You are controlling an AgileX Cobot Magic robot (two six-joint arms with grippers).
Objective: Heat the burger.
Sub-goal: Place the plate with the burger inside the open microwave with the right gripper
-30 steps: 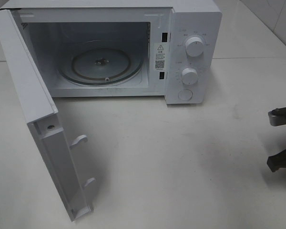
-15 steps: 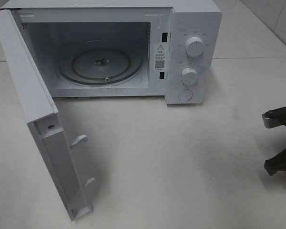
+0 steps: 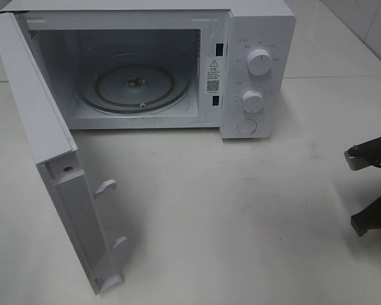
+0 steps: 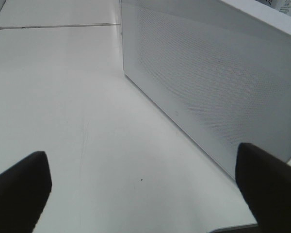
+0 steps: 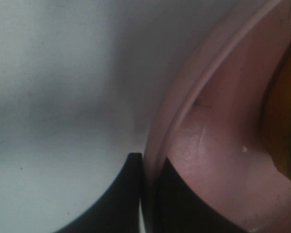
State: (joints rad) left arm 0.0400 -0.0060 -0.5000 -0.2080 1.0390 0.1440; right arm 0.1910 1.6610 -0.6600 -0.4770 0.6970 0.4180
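Note:
In the right wrist view my right gripper [image 5: 150, 194] is shut on the rim of a round pink plate [image 5: 218, 145], one finger under it and one on top. A glossy golden-brown edge of the burger [image 5: 287, 116] shows on the plate; the rest is out of frame. In the exterior high view only black parts of the right gripper [image 3: 374, 190] show at the right edge, low over the table; plate and burger are out of that view. My left gripper [image 4: 145, 194] is open and empty, its fingertips [image 4: 19, 189] wide apart over the bare table.
A white microwave [image 3: 257, 38] stands at the back, its door [image 3: 51, 159] swung open to the left, with an empty glass turntable [image 3: 133, 86] inside. The door's perforated outer face [image 4: 223, 87] stands close beside the left gripper. Two knobs [image 3: 259, 61] sit on the right panel.
The right gripper has moved a little left into the exterior high view and slightly lower. The microwave and its door have not moved.

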